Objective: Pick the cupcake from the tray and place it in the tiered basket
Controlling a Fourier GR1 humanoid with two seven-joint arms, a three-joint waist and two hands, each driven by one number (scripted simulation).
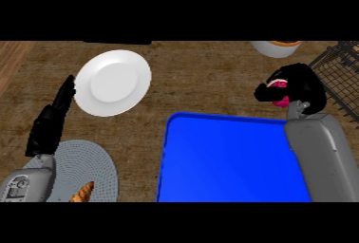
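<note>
My right hand (298, 85) hovers above the counter just past the blue tray's (224, 161) far right corner, fingers curled round the cupcake (279, 85); only bits of its pink frosting show between them. The black wire tiered basket (338, 71) stands immediately to the right of that hand, at the view's right edge. My left hand (51, 118) rests open at the left, fingers straight and pointing away, beside the white plate.
A white plate (112, 83) lies at the upper left. A grey round mat (88, 168) at the lower left carries an orange-brown item (82, 192). A white bowl (275, 47) sits at the far edge, left of the basket.
</note>
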